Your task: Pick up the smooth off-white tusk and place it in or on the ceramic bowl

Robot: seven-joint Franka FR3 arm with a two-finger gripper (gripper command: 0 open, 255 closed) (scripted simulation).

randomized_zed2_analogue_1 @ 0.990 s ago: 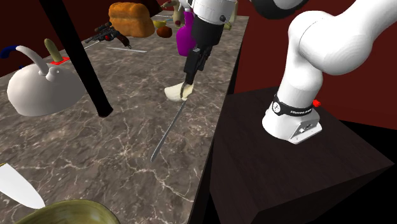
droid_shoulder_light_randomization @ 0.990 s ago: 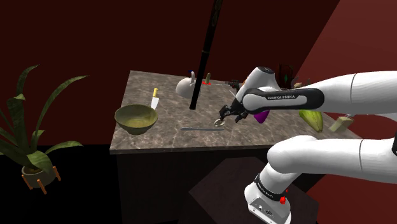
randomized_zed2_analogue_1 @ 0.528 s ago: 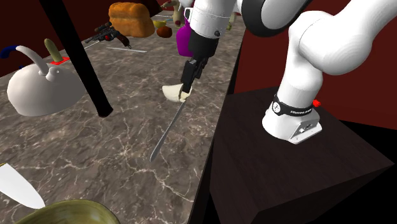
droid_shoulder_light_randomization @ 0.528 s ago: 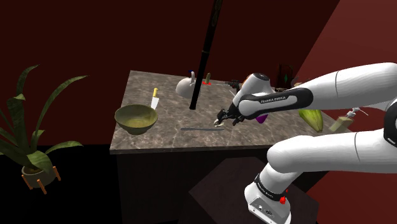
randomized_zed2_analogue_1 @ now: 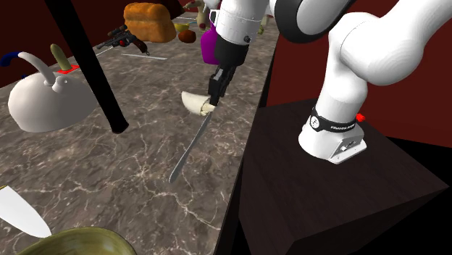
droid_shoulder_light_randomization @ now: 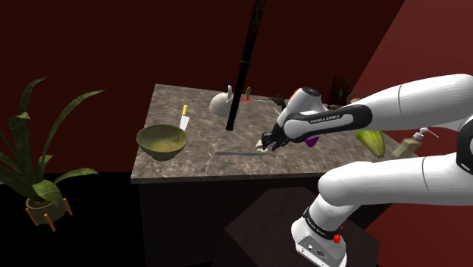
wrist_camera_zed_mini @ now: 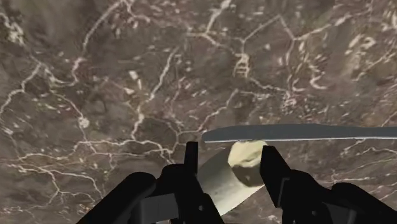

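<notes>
- The grasp seems to be done: the all-black two-finger end effector (wrist_camera_zed_mini: 230, 153) is closed on the thick end of the smooth off-white curved tusk (wrist_camera_zed_mini: 236, 170); in the wrist view both fingers press against its sides, and nothing else is between them.
- In the second exterior view the end effector (randomized_zed2_analogue_1: 212, 101) is low over the brown, white-veined stone bench (randomized_zed2_analogue_1: 145, 181), near the edge on the stand's side; the tusk (randomized_zed2_analogue_1: 193, 103) points out of the fingers toward that view's left. I cannot tell whether it is already free of the bench or touches it with its tip.
- A long thin grey blade (randomized_zed2_analogue_1: 190, 145) lies flat on the bench just beside the tusk; it is not in the grip; in the wrist view it crosses just beyond the fingertips.
- The olive-green round bowl (droid_shoulder_light_randomization: 162, 150) stands near the bench corner at the shoulder view's left, well apart from the end effector (droid_shoulder_light_randomization: 266, 143); as far as I can see, there is nothing in it.
- In my judgement the picking part is finished or almost finished. What is left is to lift the tusk clear, carry it across the bench to the bowl, lower it and let it go.
- A tall black pole (droid_shoulder_light_randomization: 241, 68) stands on the bench, a little behind the straight way to the bowl; I judge that the way passes in front of it.
</notes>
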